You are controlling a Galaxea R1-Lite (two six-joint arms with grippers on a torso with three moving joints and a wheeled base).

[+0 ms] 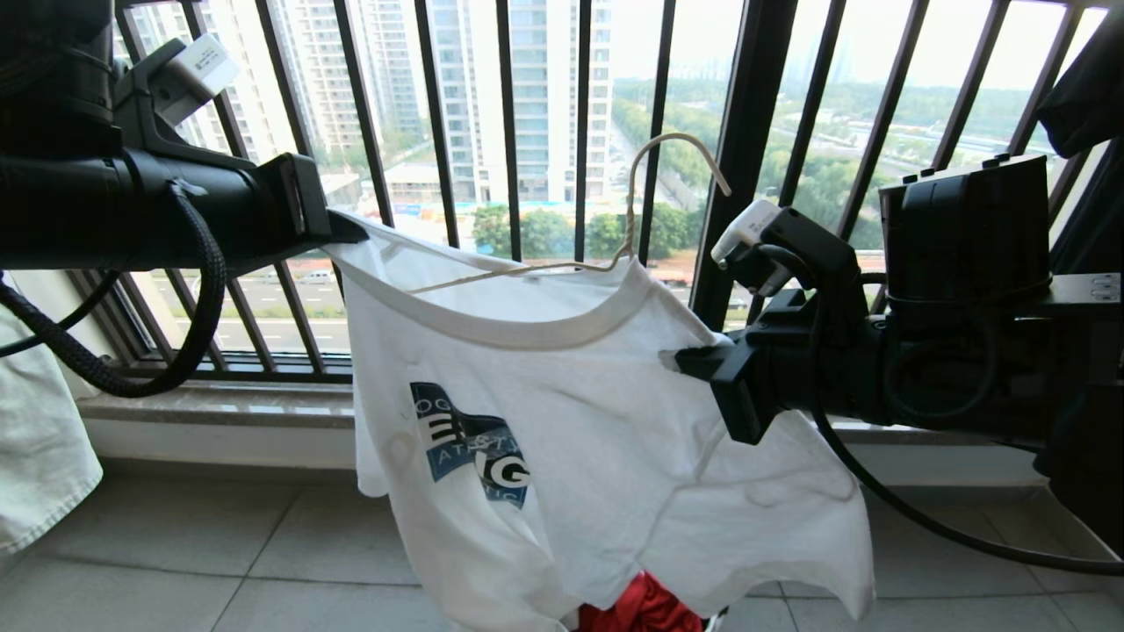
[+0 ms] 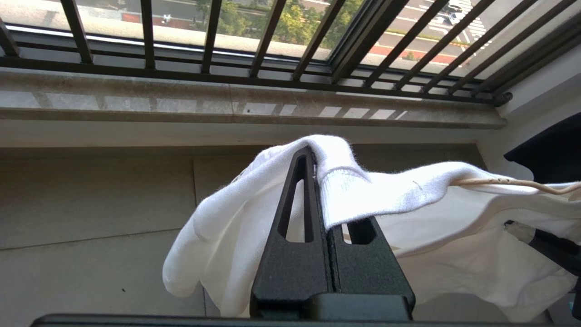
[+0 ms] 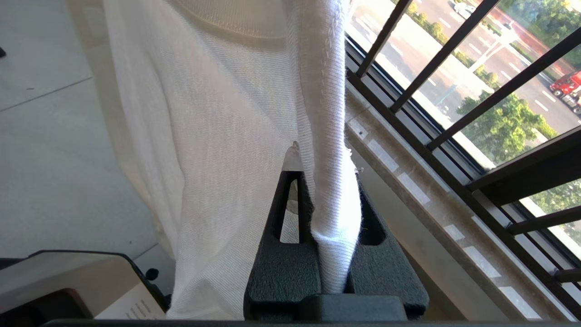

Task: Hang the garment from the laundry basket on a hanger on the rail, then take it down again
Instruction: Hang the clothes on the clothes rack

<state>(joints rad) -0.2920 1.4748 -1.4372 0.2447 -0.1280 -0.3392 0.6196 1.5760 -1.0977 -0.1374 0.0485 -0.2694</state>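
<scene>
2 grippers are seen in the head view stretching the garment (image 1: 562, 412) before the window railing (image 1: 509, 123), with the hanger (image 1: 615, 237) lying loose inside the collar, so it could slip out if tilted. By the left wrist view, the left gripper (image 2: 314, 154) is clamped on a cloth fold; by the right, the right gripper (image 3: 317, 181) is closed on a seam, in a thick fold lying deep between the fingers.

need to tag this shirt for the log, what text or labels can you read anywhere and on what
"E", "G" and "AT": white letters on the dark blue chest print of the T-shirt, creased, the rest unreadable.
White label on the left arm: too small to read.
Printed sheet, right wrist view: too blurred.
</scene>
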